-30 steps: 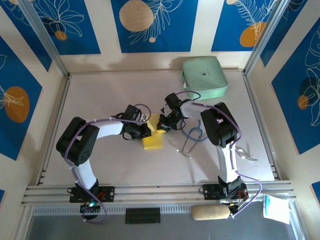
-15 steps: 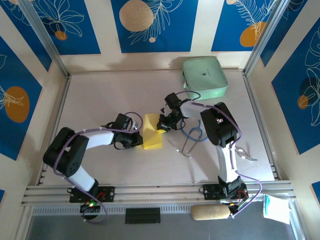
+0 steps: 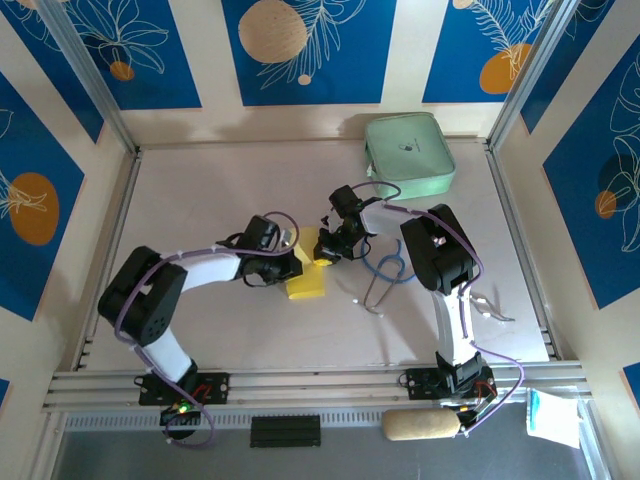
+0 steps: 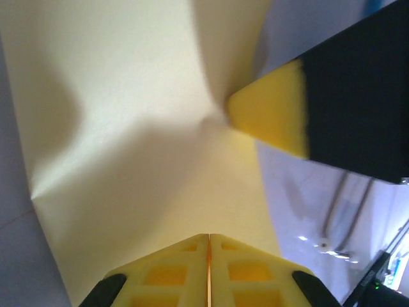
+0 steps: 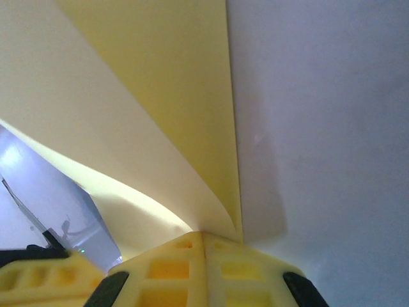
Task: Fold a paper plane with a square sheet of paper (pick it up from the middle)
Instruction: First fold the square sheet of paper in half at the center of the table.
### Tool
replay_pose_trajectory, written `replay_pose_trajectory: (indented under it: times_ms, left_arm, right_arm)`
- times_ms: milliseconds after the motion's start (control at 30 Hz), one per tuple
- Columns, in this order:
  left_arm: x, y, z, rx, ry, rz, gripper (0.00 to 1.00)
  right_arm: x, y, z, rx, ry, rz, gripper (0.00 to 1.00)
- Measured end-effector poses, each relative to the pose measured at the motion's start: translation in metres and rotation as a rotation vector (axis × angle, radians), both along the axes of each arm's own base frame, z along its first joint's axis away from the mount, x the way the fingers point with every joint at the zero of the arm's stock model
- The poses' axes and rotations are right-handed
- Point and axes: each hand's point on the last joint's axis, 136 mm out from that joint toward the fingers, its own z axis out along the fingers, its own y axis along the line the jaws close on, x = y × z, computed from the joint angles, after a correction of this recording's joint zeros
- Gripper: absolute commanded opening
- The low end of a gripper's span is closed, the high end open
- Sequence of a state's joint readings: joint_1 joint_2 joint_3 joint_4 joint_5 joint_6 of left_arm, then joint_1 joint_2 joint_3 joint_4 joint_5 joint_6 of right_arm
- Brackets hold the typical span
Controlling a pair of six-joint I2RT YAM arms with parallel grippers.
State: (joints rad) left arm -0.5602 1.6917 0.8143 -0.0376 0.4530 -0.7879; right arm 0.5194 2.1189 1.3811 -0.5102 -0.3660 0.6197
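Yellow paper (image 3: pixel 308 285) at table (image 3: pixel 200 200) centre

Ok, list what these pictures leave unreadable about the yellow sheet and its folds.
- Top external: the left gripper and right gripper cover parts of the yellow sheet's side edges, so its fold shape is hidden.
- Left wrist: the sheet runs past the frame edges; the right gripper's pad is blurred.
- Right wrist: the shut fingers hide the pinched edge.

Nothing here I can read; the small dark mark on the green case (image 3: pixel 409 150) is too tiny to make out
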Motion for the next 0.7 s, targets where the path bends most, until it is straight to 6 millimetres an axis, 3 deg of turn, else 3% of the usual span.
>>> replay_pose_trajectory:
  times_ms: [100,333,633,700]
  left_arm:
    - [-0.014,0.006,-0.018,0.021,0.043,-0.005,0.06]
    - [-0.023,0.01,-0.02,-0.026,-0.026,-0.013,0.04]
    - [-0.071,0.042,-0.017,0.081,0.048,-0.079,0.04]
    - [-0.071,0.046,-0.007,0.104,0.046,-0.087,0.05]
  right_arm:
    - [0.0,0.0,0.0,-0.001,0.001,0.0,0.02]
    - [0.0,-0.001,-0.001,-0.002,0.003,-0.001,0.02]
    - [0.0,-0.001,-0.001,-0.004,0.006,0.002,0.02]
    - [0.0,-0.001,-0.001,-0.004,0.006,0.002,0.02]
